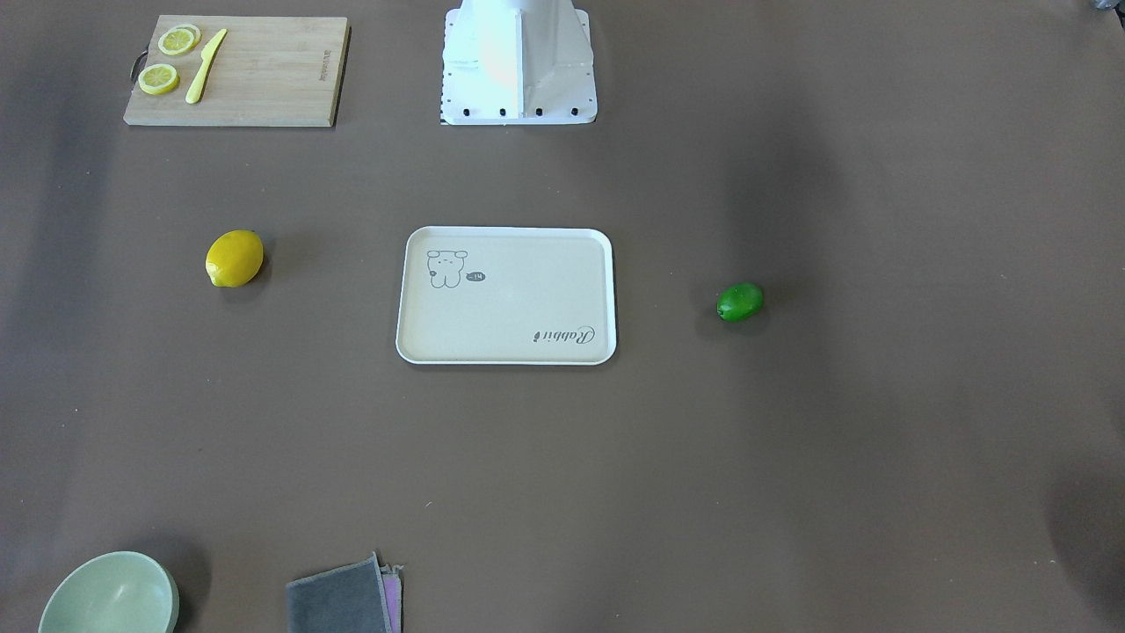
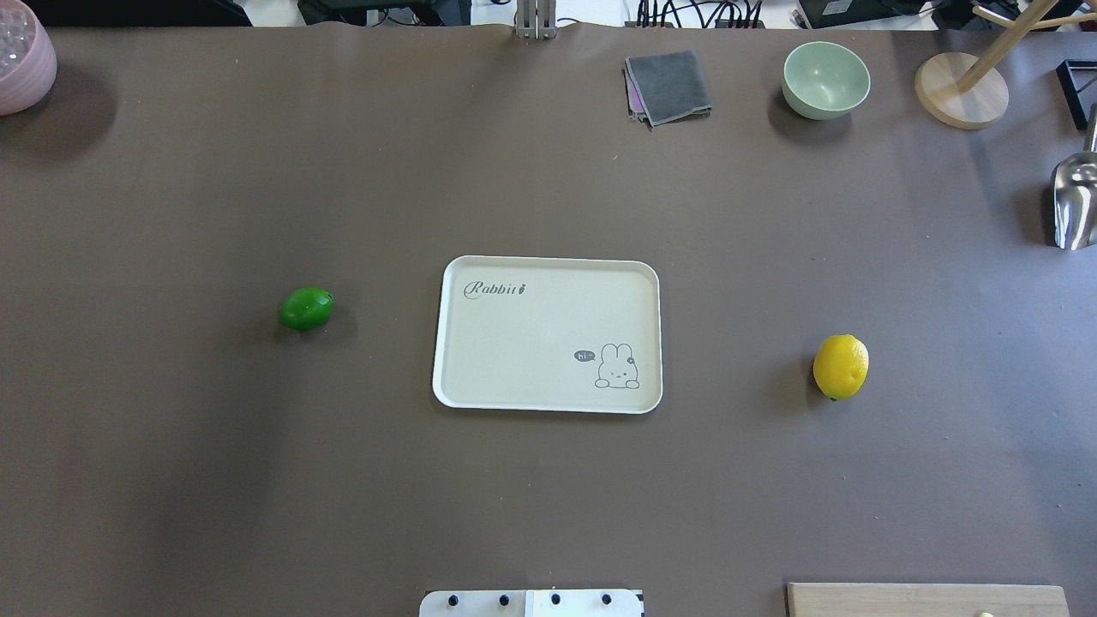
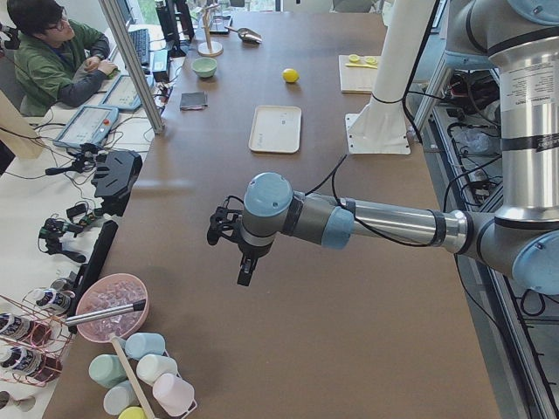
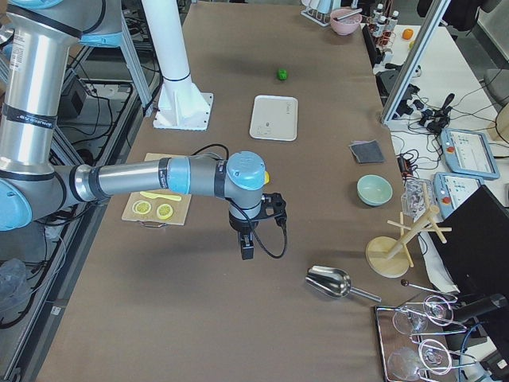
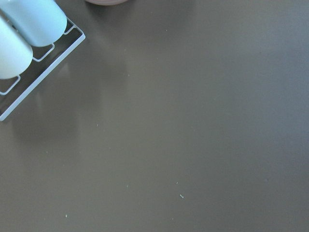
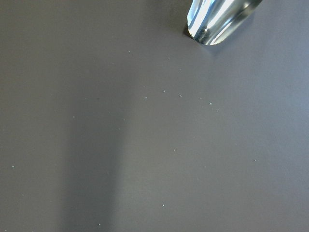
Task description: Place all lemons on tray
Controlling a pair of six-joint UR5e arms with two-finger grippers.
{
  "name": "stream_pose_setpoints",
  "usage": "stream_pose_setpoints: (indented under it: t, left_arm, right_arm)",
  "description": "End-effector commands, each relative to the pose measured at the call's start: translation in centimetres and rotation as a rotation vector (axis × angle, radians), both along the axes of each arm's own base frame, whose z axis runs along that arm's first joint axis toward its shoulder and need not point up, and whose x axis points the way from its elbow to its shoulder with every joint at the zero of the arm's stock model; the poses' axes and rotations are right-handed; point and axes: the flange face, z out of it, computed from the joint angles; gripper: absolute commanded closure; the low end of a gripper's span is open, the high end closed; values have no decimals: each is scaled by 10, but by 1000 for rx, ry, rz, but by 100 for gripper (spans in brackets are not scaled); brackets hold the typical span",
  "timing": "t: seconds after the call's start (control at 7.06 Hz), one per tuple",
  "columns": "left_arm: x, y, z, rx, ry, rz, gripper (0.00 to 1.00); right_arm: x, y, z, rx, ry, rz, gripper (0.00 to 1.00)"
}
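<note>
The cream tray [image 2: 531,343] lies empty at the table's middle; it also shows in the front-facing view [image 1: 518,308]. The bright yellow lemon [image 2: 841,367] lies on the table to its right, apart from it. The smaller green lemon [image 2: 306,308] lies on the table to its left. My left gripper [image 3: 246,272] hangs over bare table far out at the left end, seen only in the left side view. My right gripper [image 4: 247,251] hangs far out at the right end, near a metal scoop [image 4: 330,280]. I cannot tell whether either gripper is open or shut.
A wooden cutting board [image 1: 255,75] with lemon slices [image 1: 159,78] and a yellow knife [image 1: 205,66] lies near the robot base [image 1: 518,79]. A green bowl [image 2: 825,79], grey cloth [image 2: 668,86], wooden stand [image 2: 960,90] and pink bowl [image 2: 21,56] line the far edge.
</note>
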Motion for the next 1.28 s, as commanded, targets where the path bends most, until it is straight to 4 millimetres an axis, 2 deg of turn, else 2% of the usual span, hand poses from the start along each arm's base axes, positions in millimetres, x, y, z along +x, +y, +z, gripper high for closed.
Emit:
stream_pose_setpoints:
  t: [0.0,0.14,0.28,0.42,0.57,0.71,0.85,1.13]
  left_arm:
    - [0,-26,-29,171,-3,-5,0]
    - [2,-24,-38,273,1,-8,0]
    - [4,-25,-44,221,50,-76,0]
    - [28,-25,-53,310,64,-31,0]
    - [102,-42,-77,408,89,114,1]
    - [156,-61,-104,466,86,182,3]
    - [192,-55,-105,497,85,229,2]
    - [248,-45,-112,525,87,304,2]
  right_arm:
    - [-4,-16,-37,132,-63,4,0]
    - [-5,-26,-56,171,-75,68,0]
    - [-6,-29,-64,207,-88,103,0]
    - [-6,-29,-66,220,-91,103,0]
    - [-22,-34,-71,224,-106,64,0]
    - [-42,-48,-86,174,-134,96,0]
    - [-73,-58,-100,139,-140,114,0]
    - [-132,-57,-116,87,-176,158,0]
